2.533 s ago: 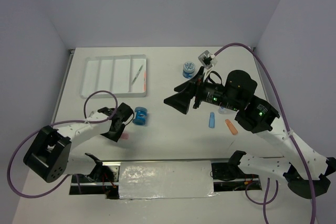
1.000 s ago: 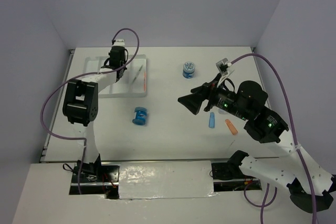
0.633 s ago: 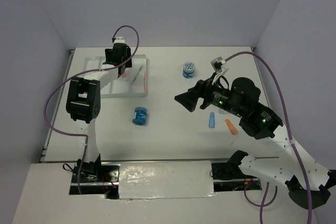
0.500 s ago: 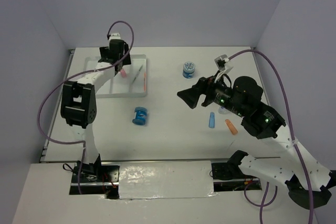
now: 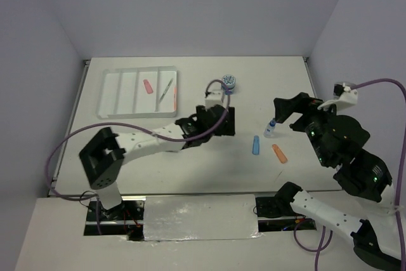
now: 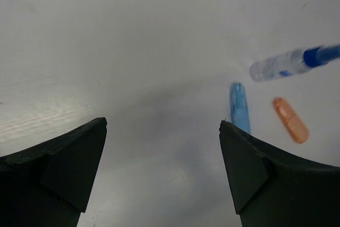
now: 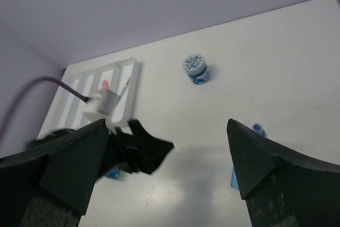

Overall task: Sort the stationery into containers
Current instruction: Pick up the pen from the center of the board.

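The white tray (image 5: 117, 93) lies at the back left. In it are a short pink piece (image 5: 148, 87), a grey-green pen (image 5: 166, 88) and an orange pen (image 5: 174, 96). My left gripper (image 5: 228, 122) is open and empty over the table's middle. Its wrist view shows a blue stub (image 6: 240, 107), an orange stub (image 6: 290, 119) and a clear blue-capped bottle (image 6: 295, 62) ahead of it. My right gripper (image 5: 287, 113) hangs open and empty above the clear bottle (image 5: 271, 128). One blue spool (image 5: 228, 82) stands behind the left gripper. A second spool (image 7: 112, 173) peeks out under the left arm.
The left arm (image 5: 152, 141) stretches across the table from the near left to the middle. The blue stub (image 5: 256, 145) and orange stub (image 5: 279, 153) lie side by side right of centre. Grey walls close the table on three sides.
The left gripper opened over the tray, left the pink piece there, and swung to the table's middle. The right arm drew back to the right.
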`<state>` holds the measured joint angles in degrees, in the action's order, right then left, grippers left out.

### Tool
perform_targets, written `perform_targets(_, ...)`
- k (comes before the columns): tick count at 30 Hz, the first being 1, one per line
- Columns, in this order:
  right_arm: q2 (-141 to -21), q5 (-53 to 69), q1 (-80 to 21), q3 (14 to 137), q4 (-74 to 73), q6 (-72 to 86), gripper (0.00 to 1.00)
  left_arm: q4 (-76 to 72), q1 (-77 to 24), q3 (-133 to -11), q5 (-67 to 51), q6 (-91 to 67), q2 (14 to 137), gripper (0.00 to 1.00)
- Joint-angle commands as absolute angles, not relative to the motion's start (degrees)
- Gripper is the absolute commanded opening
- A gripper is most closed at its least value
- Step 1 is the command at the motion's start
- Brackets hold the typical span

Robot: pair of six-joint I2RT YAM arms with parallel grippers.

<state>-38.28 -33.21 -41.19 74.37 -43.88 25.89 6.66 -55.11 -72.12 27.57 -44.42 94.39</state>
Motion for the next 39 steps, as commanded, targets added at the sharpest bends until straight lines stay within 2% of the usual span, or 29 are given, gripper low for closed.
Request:
perform_targets(1,-35.43,-42.01,-40.87,76.73,-49.39,26.90,1.00,6.50,-58.52,-76.62,28.57,-49.92,102.02,0.99)
perform_targets(7,-33.22,-44.29,-40.96,75.59,-51.15,28.04,1.00,6.85,-62.14,-86.04,25.49,-50.01,113.46,0.99)
perform_targets(14,-31.91,-48.96,-40.78,73.22,-49.49,29.01,1.00,10.98,-64.69,-96.48,27.86,-47.90,124.51,0.99)
perform_targets(22,-33.40,-46.32,-40.96,71.72,-47.73,27.78,1.00,16.34,-66.36,-107.21,30.32,-44.30,134.72,0.89)
perform_targets(26,-32.78,-44.56,-40.87,70.67,-45.97,26.90,1.00,18.36,-67.76,-111.26,32.25,-42.46,138.59,0.88)
perform_targets(29,-32.34,-44.21,-40.96,70.49,-45.27,26.54,1.00,21.43,-68.73,-114.95,33.48,-41.40,141.59,0.79)
perform_targets(30,-32.34,-43.69,-40.87,70.58,-45.09,26.37,1.00,22.05,-68.82,-115.31,33.57,-41.66,141.85,0.69)
perform_targets(33,-31.99,-42.89,-40.87,70.75,-45.00,25.93,1.00,22.33,-68.82,-112.16,34.89,-42.80,139.76,0.52)
perform_targets(35,-31.55,-42.63,-40.87,70.58,-44.74,25.75,1.00,22.06,-68.91,-108.64,36.12,-43.06,138.52,0.51)
perform_targets(38,-30.85,-41.40,-40.96,69.88,-43.68,25.40,1.00,21.97,-68.73,-104.86,36.82,-42.89,136.76,0.31)
perform_targets(39,-30.76,-41.14,-40.87,69.70,-43.16,25.31,1.00,21.80,-68.73,-103.81,36.91,-42.72,135.71,0.18)
